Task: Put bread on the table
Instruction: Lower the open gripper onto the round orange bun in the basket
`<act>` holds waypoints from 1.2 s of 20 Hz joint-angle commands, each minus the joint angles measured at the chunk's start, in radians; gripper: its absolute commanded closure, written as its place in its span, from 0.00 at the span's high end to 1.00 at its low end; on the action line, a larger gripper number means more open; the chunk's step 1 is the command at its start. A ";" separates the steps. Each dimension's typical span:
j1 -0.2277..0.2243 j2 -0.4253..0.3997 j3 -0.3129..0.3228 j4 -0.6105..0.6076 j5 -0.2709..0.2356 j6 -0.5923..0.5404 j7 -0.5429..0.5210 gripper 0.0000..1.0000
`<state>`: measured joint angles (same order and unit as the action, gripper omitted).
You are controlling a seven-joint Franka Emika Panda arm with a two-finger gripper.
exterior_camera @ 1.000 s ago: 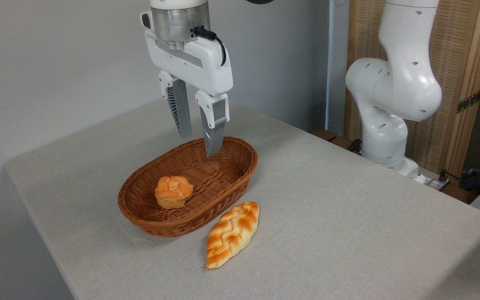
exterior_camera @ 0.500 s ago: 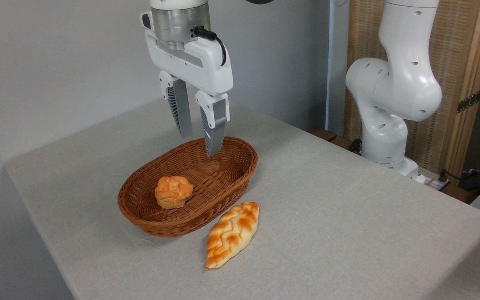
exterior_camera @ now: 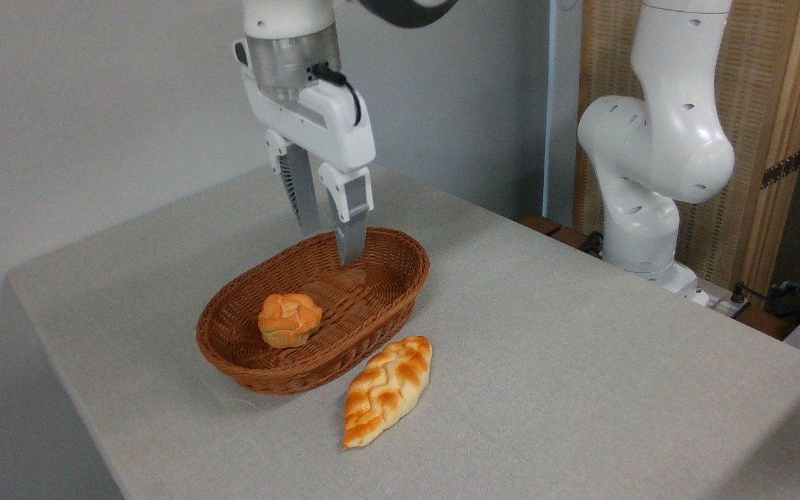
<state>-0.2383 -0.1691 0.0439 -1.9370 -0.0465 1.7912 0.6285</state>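
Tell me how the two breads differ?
The round bun is small and lumpy; the braided loaf is long, pointed and plaited. The bun sits in the wicker basket; the loaf lies on the table beside the basket. Both are golden, and the hand touches neither.

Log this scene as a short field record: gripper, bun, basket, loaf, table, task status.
gripper: two-finger gripper, open, empty, over the far end of the basket
bun: small round orange-golden bun, lying in the basket, apart from the fingers
basket: brown oval wicker basket, standing on the table
loaf: long braided golden loaf, on the cloth just in front of the basket
table: tabletop covered in grey-beige cloth
task status: bun not yet gripped or taken out
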 commanded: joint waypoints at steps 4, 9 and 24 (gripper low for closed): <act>-0.093 0.048 0.004 -0.088 -0.004 0.232 -0.035 1.00; -0.127 0.118 0.004 -0.088 -0.004 0.269 -0.027 1.00; -0.144 0.233 0.005 -0.088 0.049 0.373 -0.021 1.00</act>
<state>-0.3760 0.0490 0.0423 -2.0222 -0.0207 2.1388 0.6047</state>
